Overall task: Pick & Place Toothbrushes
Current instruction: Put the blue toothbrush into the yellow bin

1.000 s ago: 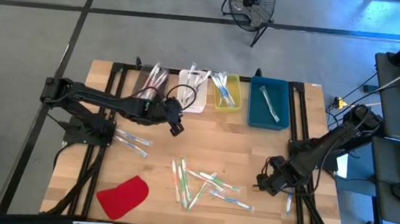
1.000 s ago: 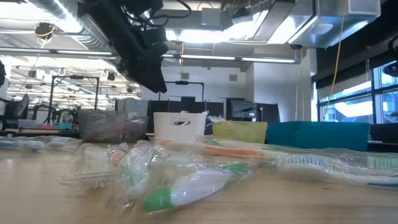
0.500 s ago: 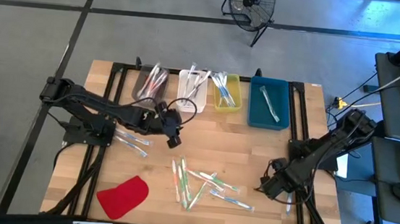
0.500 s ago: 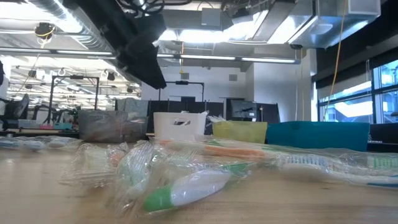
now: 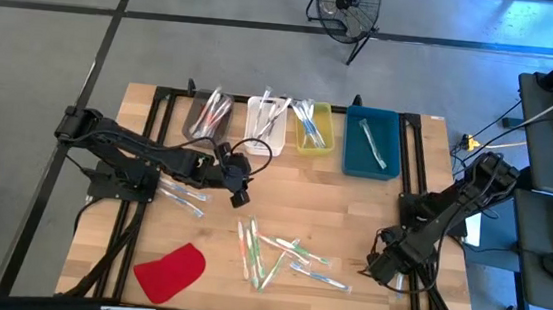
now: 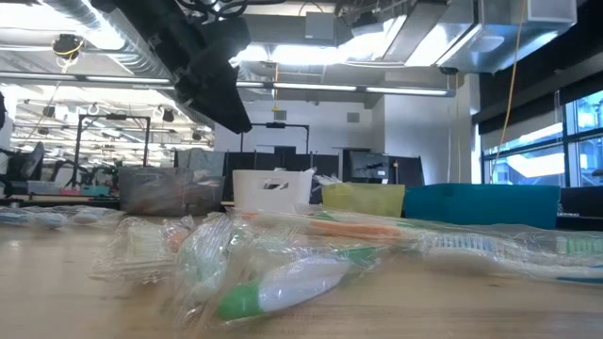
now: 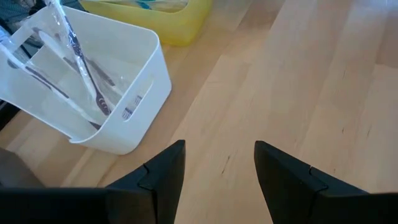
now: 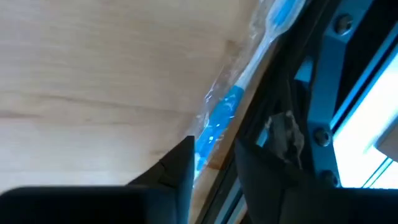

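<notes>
Right gripper [image 8: 211,158], fingers apart, straddles a blue wrapped toothbrush [image 8: 217,118] partly hidden at the table [image 5: 352,212] edge; grip unclear. Left gripper [image 7: 217,165] open, empty.

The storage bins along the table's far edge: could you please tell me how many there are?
4, in one row: grey bin leftmost, white bin, yellow bin, then blue bin rightmost. None appears hidden.

Table [image 5: 352,207]: pale matt wood planks, grain visible. Toothbrushes [image 5: 283,256]: glossy plastic in crinkled clear wrappers. White bin [image 7: 134,81]: smooth, slightly shiny plastic. Red piece [image 5: 170,272]: flat, matt, cloth-like. Gripper fingers [image 7: 283,180]: dark matt plastic.
</notes>
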